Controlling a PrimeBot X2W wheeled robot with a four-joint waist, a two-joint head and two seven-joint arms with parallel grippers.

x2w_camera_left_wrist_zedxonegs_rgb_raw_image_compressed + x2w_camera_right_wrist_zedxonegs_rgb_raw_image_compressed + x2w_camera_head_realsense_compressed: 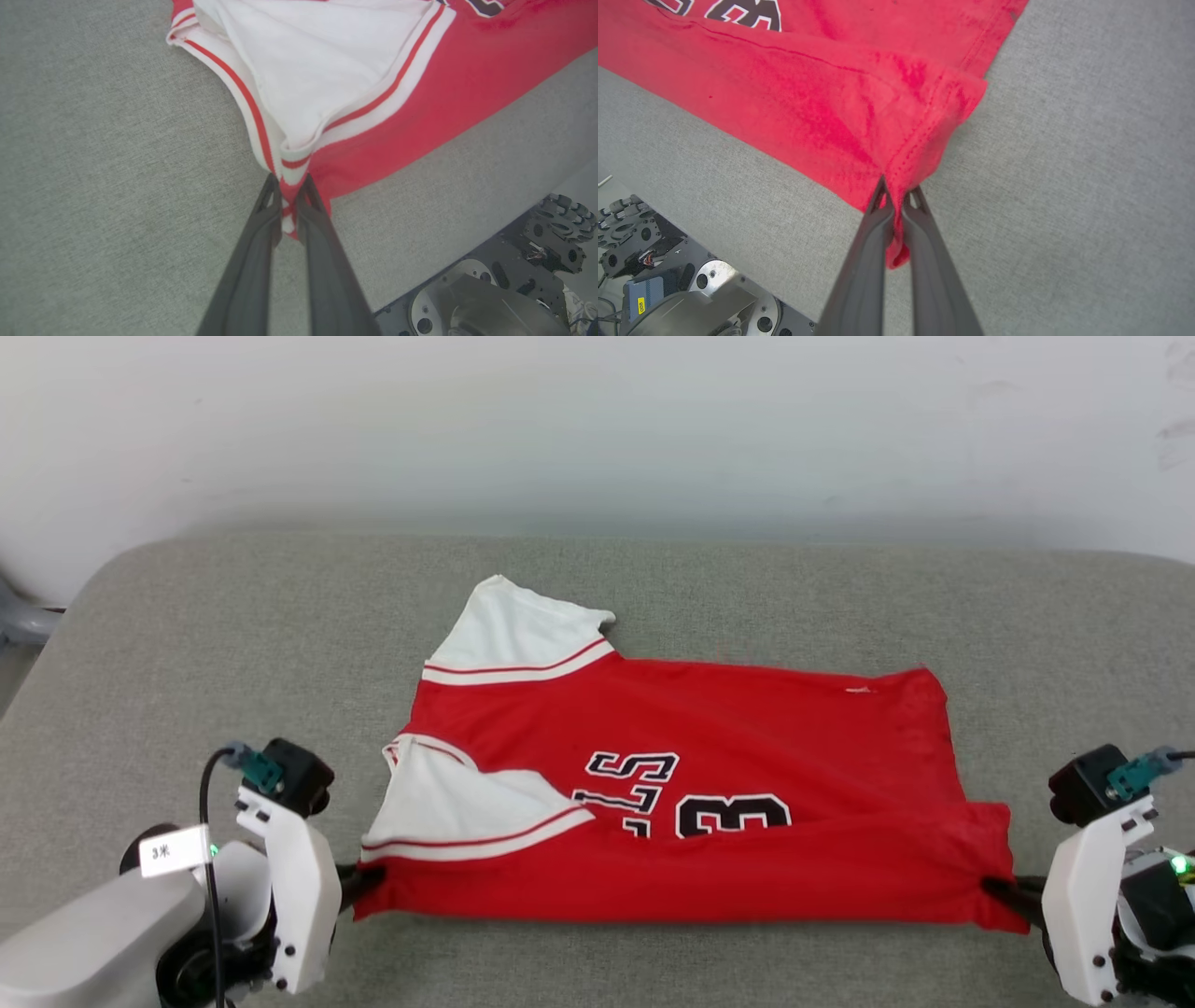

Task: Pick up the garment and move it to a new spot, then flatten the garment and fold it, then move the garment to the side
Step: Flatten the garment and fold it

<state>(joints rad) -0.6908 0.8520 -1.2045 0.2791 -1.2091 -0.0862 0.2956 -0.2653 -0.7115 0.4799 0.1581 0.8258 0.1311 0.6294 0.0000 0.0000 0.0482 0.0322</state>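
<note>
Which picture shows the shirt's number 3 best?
The head view: the black white-edged number 3 on the red-and-white jersey shirt sits mid-picture, lower part under a fold. Right wrist view cuts it off at the top; left wrist view's black scrap is unclear.

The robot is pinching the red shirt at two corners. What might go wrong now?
1. Each grip is small: the left gripper and right gripper pinch only corner tips of the garment, so cloth may slip out when pulled.
2. The near white sleeve lies folded over the chest and might stay bunched inside the fold.
3. The near edge covers part of the number, so the fold may come out crooked.
</note>
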